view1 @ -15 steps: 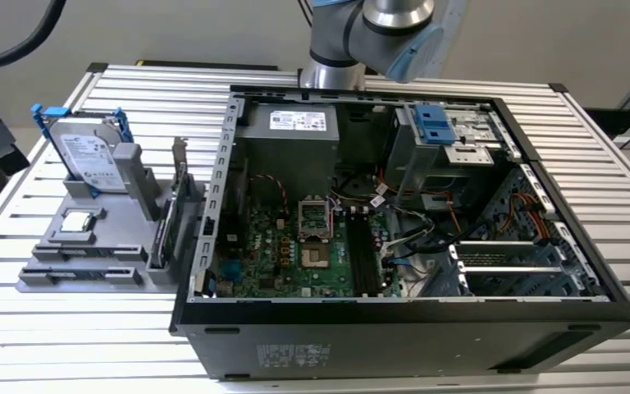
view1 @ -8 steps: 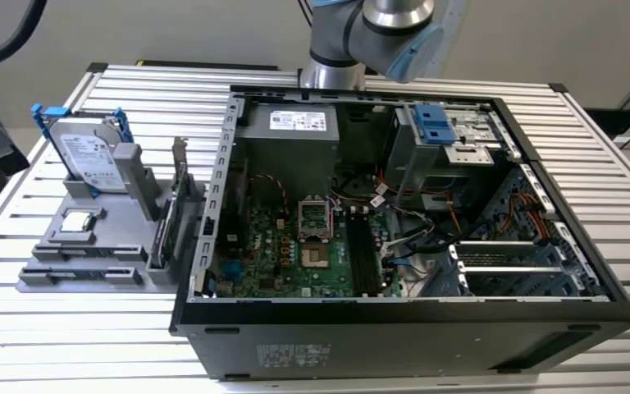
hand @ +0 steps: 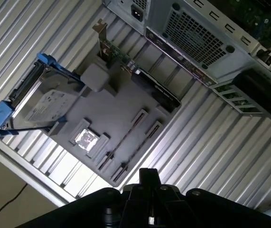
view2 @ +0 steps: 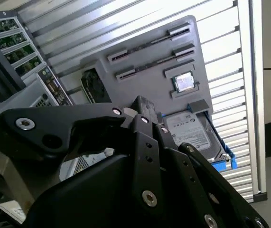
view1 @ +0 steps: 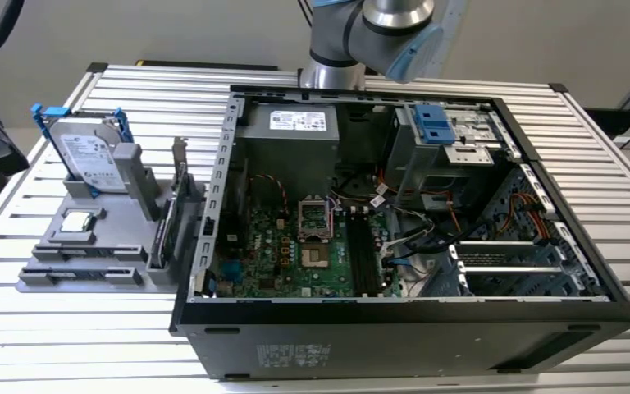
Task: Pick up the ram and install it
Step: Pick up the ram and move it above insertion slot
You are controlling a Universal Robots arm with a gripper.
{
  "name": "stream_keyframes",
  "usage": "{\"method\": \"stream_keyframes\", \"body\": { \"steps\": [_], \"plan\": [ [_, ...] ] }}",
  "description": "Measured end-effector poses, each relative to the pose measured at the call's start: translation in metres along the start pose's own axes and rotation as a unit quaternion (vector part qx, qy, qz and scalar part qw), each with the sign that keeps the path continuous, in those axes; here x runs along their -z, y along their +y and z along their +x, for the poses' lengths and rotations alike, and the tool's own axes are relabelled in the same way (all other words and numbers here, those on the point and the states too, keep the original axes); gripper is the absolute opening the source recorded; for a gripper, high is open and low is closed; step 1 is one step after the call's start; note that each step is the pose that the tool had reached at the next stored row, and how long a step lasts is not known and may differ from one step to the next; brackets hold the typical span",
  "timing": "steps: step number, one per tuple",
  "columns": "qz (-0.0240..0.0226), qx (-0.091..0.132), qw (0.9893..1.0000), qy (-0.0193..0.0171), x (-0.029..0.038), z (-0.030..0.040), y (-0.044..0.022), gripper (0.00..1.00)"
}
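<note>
The ram shows as a thin dark edge (hand: 126, 140) standing in a long holder of the grey parts tray (hand: 121, 102); in the second wrist view it is the dark line (view2: 147, 43) between two clips. A second similar strip (view2: 152, 61) lies parallel beside it. My black gripper (hand: 148, 179) hangs high above the tray and touches nothing, near the tray edge that carries the long holders. Its dark body (view2: 142, 114) covers part of the tray in the second wrist view. In the exterior view the tray (view1: 47, 275) sits left of the open computer case (view1: 403, 328).
A silver-labelled hard drive in a blue frame (hand: 45, 104), a square chip (hand: 85, 138) and an upright card with a metal bracket (view1: 178, 176) also occupy the tray. The case's rear panel (hand: 197, 42) stands close beside the tray. The arm (view1: 386, 29) rises behind the case.
</note>
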State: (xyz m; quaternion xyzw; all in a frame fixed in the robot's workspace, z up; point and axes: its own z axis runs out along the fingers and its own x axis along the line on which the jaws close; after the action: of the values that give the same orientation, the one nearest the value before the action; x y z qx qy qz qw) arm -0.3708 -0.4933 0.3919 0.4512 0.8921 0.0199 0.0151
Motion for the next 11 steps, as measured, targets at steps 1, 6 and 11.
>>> {"method": "stream_keyframes", "body": {
  "steps": [1,6,11],
  "plan": [
    [0.0001,-0.005,1.0,-0.0003,0.0,0.0001,-0.0001,0.0],
    [0.0003,-0.031,0.9995,-0.0015,0.0001,0.0003,-0.0005,0.0],
    [0.0006,-0.054,0.9985,-0.0026,0.0001,0.0007,-0.001,0.0]
  ]
}}
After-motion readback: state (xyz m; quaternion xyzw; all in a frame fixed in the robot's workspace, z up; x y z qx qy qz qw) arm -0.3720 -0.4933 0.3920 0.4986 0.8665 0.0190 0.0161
